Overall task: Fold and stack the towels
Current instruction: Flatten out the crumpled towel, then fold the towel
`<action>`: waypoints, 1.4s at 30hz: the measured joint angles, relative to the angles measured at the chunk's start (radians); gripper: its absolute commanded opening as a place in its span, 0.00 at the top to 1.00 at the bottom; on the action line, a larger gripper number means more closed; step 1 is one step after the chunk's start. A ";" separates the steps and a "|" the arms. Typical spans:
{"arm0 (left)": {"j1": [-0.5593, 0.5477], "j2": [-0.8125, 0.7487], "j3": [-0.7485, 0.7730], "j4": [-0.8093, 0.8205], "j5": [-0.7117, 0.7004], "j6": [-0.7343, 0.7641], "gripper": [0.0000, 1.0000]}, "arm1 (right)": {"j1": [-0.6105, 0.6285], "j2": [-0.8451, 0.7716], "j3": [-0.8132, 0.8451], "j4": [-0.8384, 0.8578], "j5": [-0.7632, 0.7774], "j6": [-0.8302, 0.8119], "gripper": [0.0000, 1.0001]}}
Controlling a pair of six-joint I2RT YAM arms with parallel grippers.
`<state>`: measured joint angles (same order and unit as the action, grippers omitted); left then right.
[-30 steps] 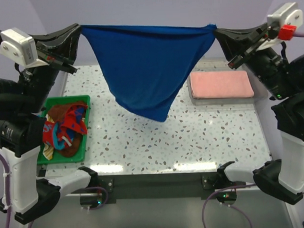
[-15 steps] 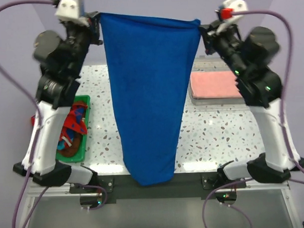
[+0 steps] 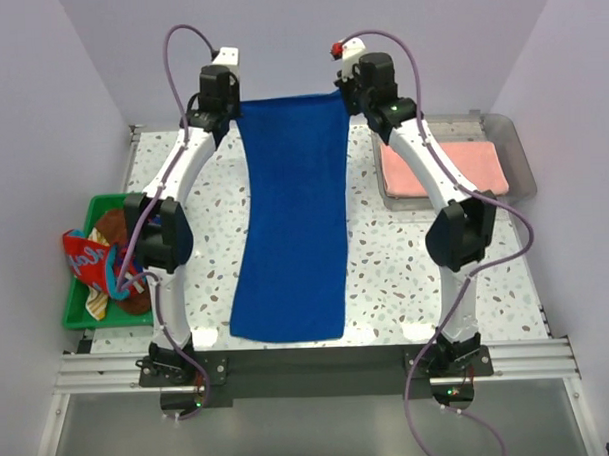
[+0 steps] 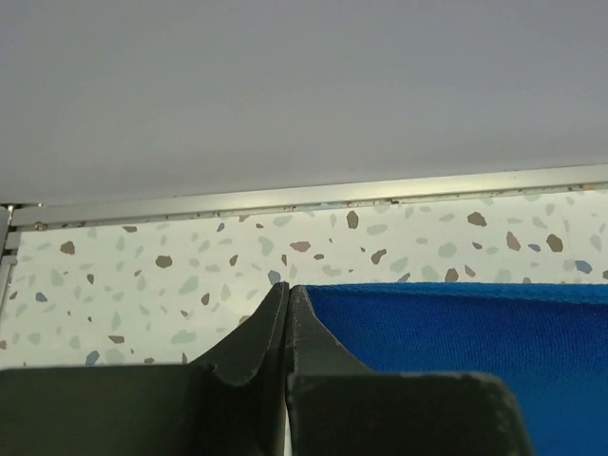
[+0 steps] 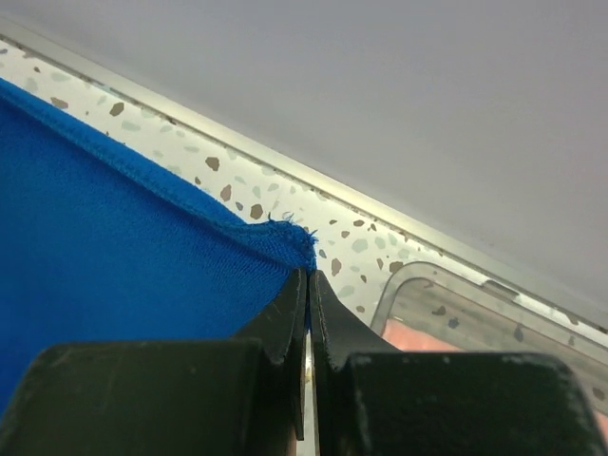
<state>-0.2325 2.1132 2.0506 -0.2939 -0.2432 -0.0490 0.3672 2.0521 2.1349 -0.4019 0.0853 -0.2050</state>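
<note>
A plain royal blue towel [image 3: 292, 218] hangs from both grippers over the middle of the table, its near edge at the table's front. My left gripper [image 3: 236, 103] is shut on its far left corner, and my right gripper [image 3: 342, 93] is shut on its far right corner. In the left wrist view the shut jaws [image 4: 288, 290] pinch the blue towel [image 4: 456, 332] at its edge. In the right wrist view the gripper [image 5: 309, 275] pinches the frayed corner of the blue towel [image 5: 114, 247]. A folded salmon pink towel [image 3: 447, 165] lies in the clear tray [image 3: 517, 151]. More towels [image 3: 106, 270] are heaped in the green basket [image 3: 77, 314].
The green basket stands at the table's left edge, with a blue-patterned red towel [image 3: 83, 258] spilling over its side. The clear tray sits at the far right. Both arms reach to the far edge, near the back wall [image 3: 288, 38]. Speckled tabletop [image 3: 406, 274] shows on both sides of the blue towel.
Both arms have swung from high and near out to the far edge, carrying the blue towel. It hung in the air before; now its far end is still held up above the table.
</note>
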 measured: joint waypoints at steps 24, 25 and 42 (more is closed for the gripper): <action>0.060 -0.324 -0.505 0.045 0.301 -0.039 1.00 | -0.015 -0.180 -0.404 -0.087 -0.141 0.064 1.00; 0.059 -0.350 -0.529 0.040 0.312 -0.046 1.00 | -0.015 -0.202 -0.425 -0.092 -0.146 0.074 1.00; 0.059 -0.412 -0.557 -0.134 0.341 -0.098 1.00 | -0.014 -0.269 -0.511 -0.192 -0.197 0.150 1.00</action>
<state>-0.1734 1.7012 1.4937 -0.4282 0.0978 -0.1474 0.3531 1.7832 1.6238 -0.5938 -0.1116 -0.0555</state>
